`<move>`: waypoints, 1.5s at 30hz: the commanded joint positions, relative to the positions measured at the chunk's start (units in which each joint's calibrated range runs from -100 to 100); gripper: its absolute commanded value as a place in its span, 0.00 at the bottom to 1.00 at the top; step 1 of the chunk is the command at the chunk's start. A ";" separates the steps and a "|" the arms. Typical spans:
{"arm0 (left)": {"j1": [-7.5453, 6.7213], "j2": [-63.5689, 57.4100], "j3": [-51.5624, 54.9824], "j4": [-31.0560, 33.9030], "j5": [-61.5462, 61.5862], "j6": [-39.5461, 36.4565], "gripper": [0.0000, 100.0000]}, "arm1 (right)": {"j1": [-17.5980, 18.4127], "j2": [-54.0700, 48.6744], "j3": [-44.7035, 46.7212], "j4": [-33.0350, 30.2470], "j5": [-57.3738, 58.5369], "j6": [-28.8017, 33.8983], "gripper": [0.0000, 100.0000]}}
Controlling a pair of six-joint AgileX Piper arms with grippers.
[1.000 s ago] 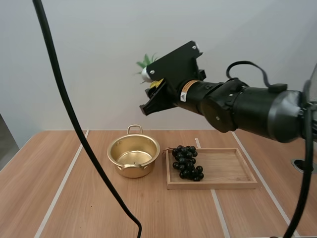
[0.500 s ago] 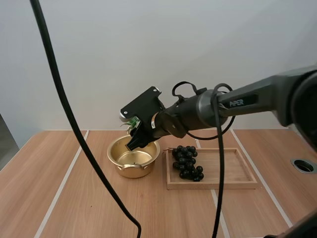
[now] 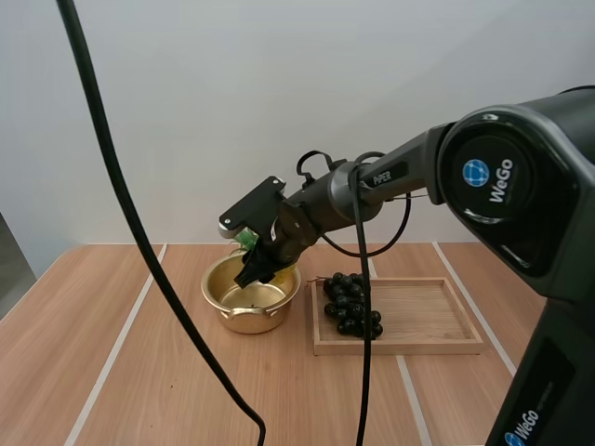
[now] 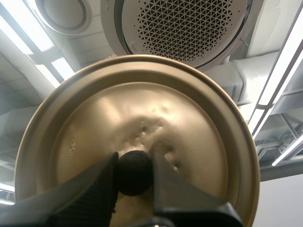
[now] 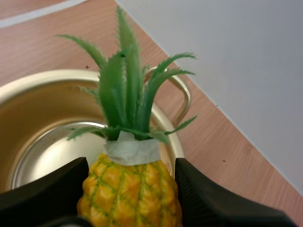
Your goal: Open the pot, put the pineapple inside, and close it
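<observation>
The right gripper (image 3: 254,271) pinches the pineapple (image 5: 129,191) by its yellow body, low over the mouth of the open gold pot (image 3: 249,321), with the leaf crown reaching toward the far rim handle. The left gripper (image 4: 134,163) is clamped on the black knob (image 4: 134,175) of the lid (image 4: 142,104). Grapes (image 3: 350,305) fill the wooden tray's (image 3: 418,346) left end, just beside the pot. Bare table (image 3: 139,372) lies to the pot's left.
</observation>
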 commanded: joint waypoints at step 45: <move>0.06 -0.25 -0.13 1.78 4.67 0.13 0.00 | 0.95 4.57 -13.14 16.75 20.24 -20.41 1.00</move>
